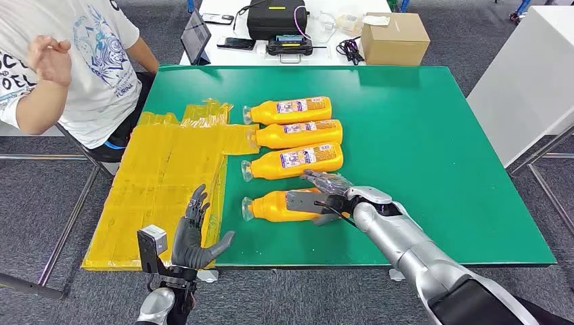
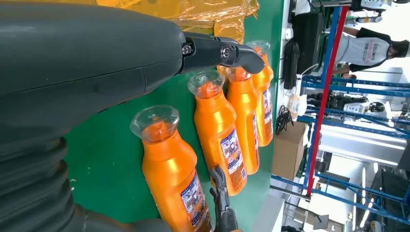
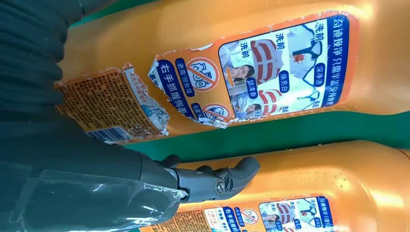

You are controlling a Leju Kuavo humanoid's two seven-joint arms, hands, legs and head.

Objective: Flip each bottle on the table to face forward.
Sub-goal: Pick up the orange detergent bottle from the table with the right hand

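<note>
Nearest bottle within open right hand, left hand spread, empty

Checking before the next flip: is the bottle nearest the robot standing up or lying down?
Lying down. The nearest bottle rests on its side on the green table, cap pointing left, with the right robot hand on it.

A green table fills the middle of the head view. Four orange bottles lie on their sides in a column left of its centre, caps pointing left. Crumpled yellow sheeting covers the table's left edge and overhangs it.
</note>
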